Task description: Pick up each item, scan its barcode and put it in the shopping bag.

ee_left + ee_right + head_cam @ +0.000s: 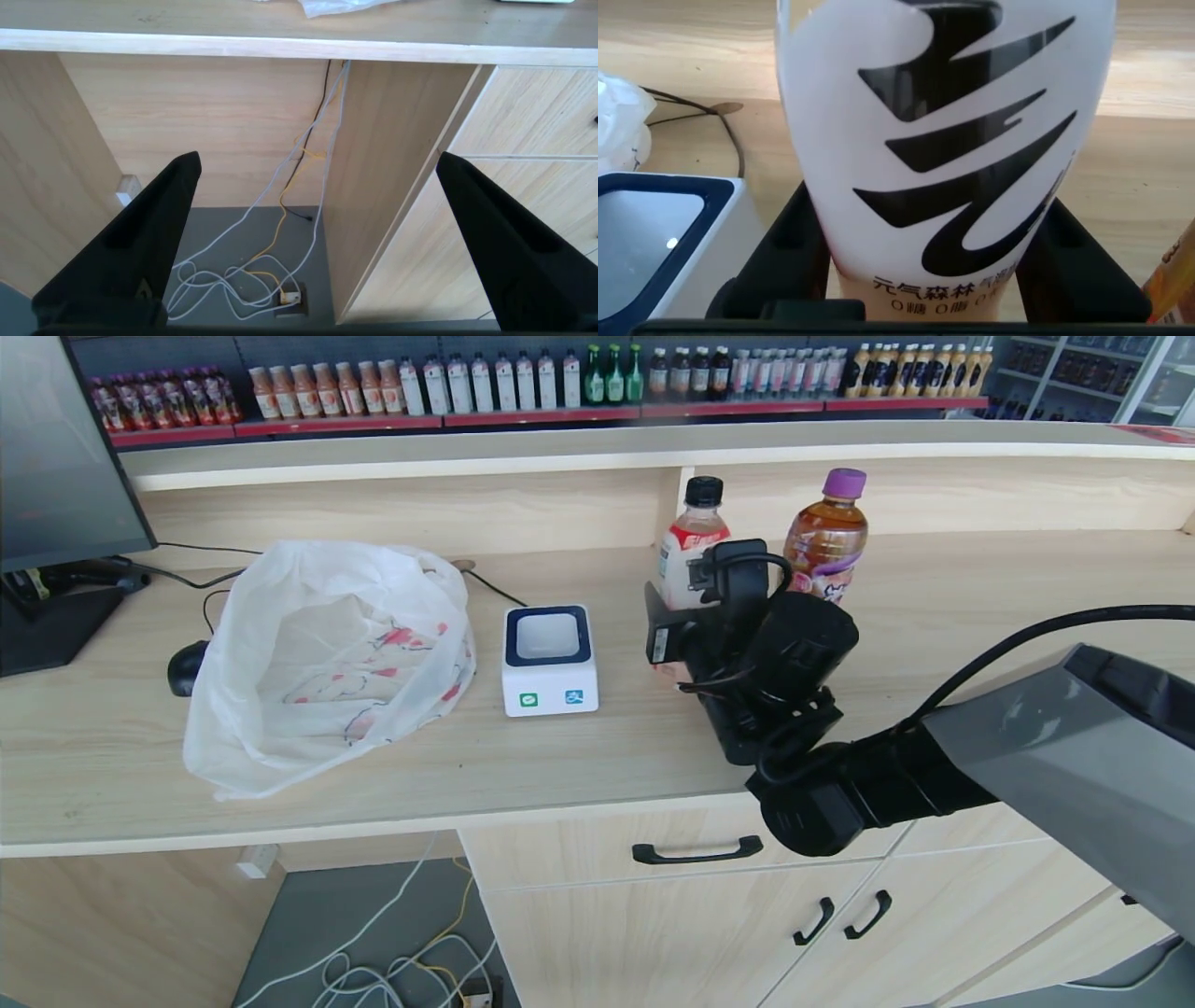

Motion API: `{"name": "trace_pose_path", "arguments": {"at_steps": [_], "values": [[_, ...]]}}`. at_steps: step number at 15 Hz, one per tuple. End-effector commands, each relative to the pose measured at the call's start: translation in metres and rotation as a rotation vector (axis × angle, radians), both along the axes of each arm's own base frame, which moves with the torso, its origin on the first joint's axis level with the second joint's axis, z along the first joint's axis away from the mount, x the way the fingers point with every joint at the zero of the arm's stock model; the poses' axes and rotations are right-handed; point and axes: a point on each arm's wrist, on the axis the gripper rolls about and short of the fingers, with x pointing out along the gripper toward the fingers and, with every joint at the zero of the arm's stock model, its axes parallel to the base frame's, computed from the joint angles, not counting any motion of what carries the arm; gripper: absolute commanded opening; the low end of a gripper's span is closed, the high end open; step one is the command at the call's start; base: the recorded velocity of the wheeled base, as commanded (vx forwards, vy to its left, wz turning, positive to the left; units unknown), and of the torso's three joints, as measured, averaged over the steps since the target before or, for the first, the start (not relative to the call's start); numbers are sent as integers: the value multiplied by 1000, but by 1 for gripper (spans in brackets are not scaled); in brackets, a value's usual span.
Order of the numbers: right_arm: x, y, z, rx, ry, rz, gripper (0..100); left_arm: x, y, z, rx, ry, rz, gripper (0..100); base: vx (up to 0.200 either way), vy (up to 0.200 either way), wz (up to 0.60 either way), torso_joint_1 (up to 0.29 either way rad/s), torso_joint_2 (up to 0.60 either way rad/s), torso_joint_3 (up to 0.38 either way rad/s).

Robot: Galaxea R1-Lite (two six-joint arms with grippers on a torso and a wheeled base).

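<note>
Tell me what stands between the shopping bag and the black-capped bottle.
In the head view, the barcode scanner stands between the shopping bag and the black-capped bottle, with bare counter on either side.

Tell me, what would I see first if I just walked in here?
Probably the big black right gripper closed around a black-capped bottle toward the back of the wooden counter, with a purple-capped bottle standing just beside it. Next, the puffy white shopping bag lying open on the counter's left side, and the little white scanner sitting between the bag and the bottles.
</note>
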Motion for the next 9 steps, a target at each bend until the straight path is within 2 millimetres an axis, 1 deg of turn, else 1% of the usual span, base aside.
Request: {"name": "trace_pose_path", "arguments": {"at_steps": [1,5,9], "values": [[-5,-3,11,14,-21,1,0,0,0,0,0,-1,0,100,0,0,0,0,0,0],[-10,-6,21,27,-38,2,0,0,0,0,0,-1,0,100,0,0,0,0,0,0],[-29,-16,35,34,-45,4,0,0,0,0,0,-1,0,100,0,0,0,0,0,0]]}}
